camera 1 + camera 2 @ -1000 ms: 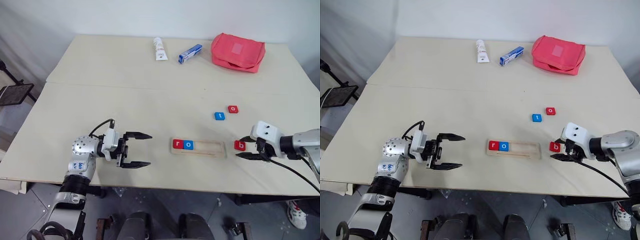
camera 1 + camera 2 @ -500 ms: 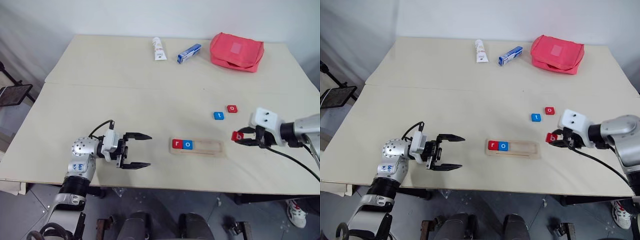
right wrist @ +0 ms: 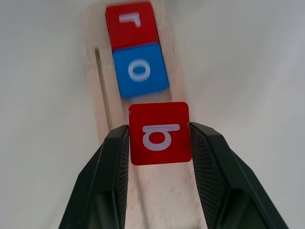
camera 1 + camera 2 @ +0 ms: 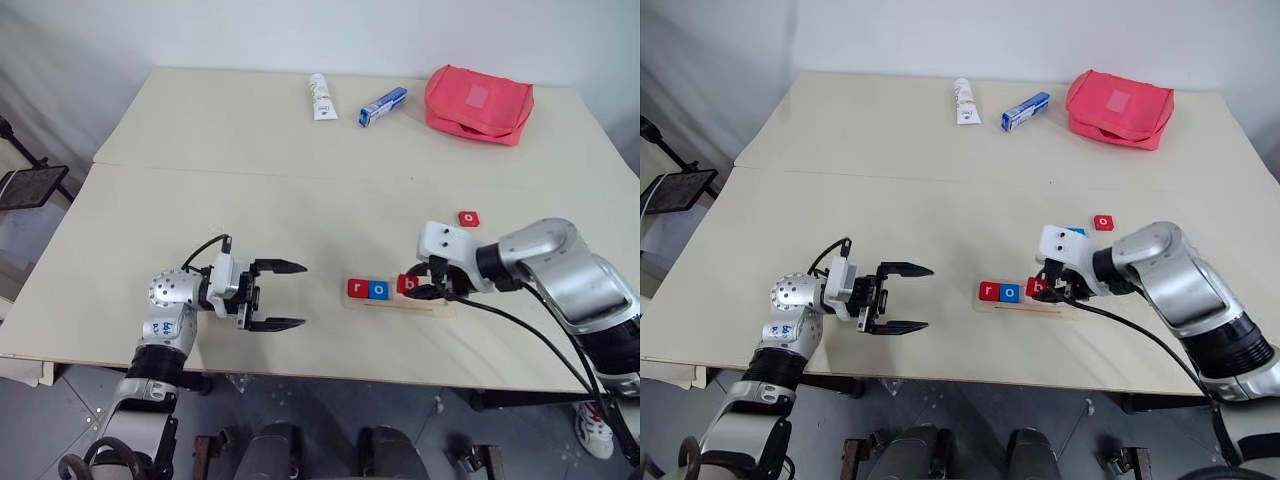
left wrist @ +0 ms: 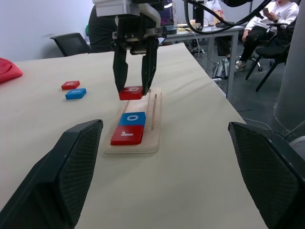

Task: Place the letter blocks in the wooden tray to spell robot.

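1. Wooden tray (image 4: pixel 400 297) lay flat near the front edge of the worktop (image 4: pixel 250 200), between the two arms.
2. Red r block (image 4: pixel 358 289) and blue o block (image 4: pixel 379 290) sat side by side at the tray's left end, touching.
3. Red b block (image 3: pixel 159 133) was pinched between the right tool's (image 4: pixel 415 285) two fingers, over the tray's groove just beside the blue o. Whether it touched the wood could not be told.
4. Red o block (image 4: pixel 468 217) lay on the worktop behind the right arm. Blue block (image 5: pixel 76 93) lay just beside it; its letter could not be read.
5. Left tool (image 4: pixel 279 295) hung level left of the tray, jaws spread wide, gripping nothing.
6. Far edge: white tube (image 4: pixel 320 96), blue-and-white box (image 4: pixel 383 106), red pouch (image 4: pixel 478 103).
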Robot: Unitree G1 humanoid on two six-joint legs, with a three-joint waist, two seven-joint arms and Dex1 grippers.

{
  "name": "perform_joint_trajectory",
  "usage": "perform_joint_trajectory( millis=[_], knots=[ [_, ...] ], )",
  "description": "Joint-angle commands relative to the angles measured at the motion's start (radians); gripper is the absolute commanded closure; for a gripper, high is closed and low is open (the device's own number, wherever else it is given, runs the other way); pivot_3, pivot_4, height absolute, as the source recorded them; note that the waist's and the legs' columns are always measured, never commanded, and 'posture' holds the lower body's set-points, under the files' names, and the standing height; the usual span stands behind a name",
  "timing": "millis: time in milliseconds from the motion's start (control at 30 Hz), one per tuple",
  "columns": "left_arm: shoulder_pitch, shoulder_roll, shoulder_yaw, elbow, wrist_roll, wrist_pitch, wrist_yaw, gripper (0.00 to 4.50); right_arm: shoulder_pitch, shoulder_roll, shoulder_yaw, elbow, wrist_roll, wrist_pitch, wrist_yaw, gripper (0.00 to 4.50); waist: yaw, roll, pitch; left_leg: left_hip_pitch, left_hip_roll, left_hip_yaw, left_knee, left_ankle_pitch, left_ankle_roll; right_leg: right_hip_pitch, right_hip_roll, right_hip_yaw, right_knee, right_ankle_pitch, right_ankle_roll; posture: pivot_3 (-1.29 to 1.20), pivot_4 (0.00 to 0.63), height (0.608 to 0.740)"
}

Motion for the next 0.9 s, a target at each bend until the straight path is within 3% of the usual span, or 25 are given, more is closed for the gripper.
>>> perform_joint_trajectory(
  millis=[33, 767, 900],
  knots=[
    [0.019, 0.003, 0.009, -0.039, -0.006, -0.008, -0.007, 0.00, -0.020, 0.008, 0.001, -0.014, -0.011, -0.006, -0.002, 3.04, -0.001, 0.000, 0.000, 0.000, 0.000, 0.000, 0.000, 0.000, 0.000, 0.000, 0.000, 0.000, 0.000, 0.000, 0.000, 0.00, 0.150, 0.740],
    [0.055, 0.002, 0.011, -0.077, -0.006, -0.002, 0.022, 0.00, -0.028, 0.025, 0.049, 0.011, -0.047, -0.052, 0.020, 3.04, -0.001, 0.000, 0.000, 0.000, 0.000, 0.000, 0.000, 0.000, 0.000, 0.000, 0.000, 0.000, 0.000, 0.000, 0.000, 0.00, 0.150, 0.740],
    [0.055, 0.002, 0.010, -0.076, -0.006, -0.002, 0.023, 0.00, -0.024, 0.031, 0.053, -0.006, -0.042, -0.040, 0.030, 1.66, -0.001, 0.000, 0.000, 0.000, 0.000, 0.000, 0.000, 0.000, 0.000, 0.000, 0.000, 0.000, 0.000, 0.000, 0.000, 0.00, 0.150, 0.740]
  ],
)
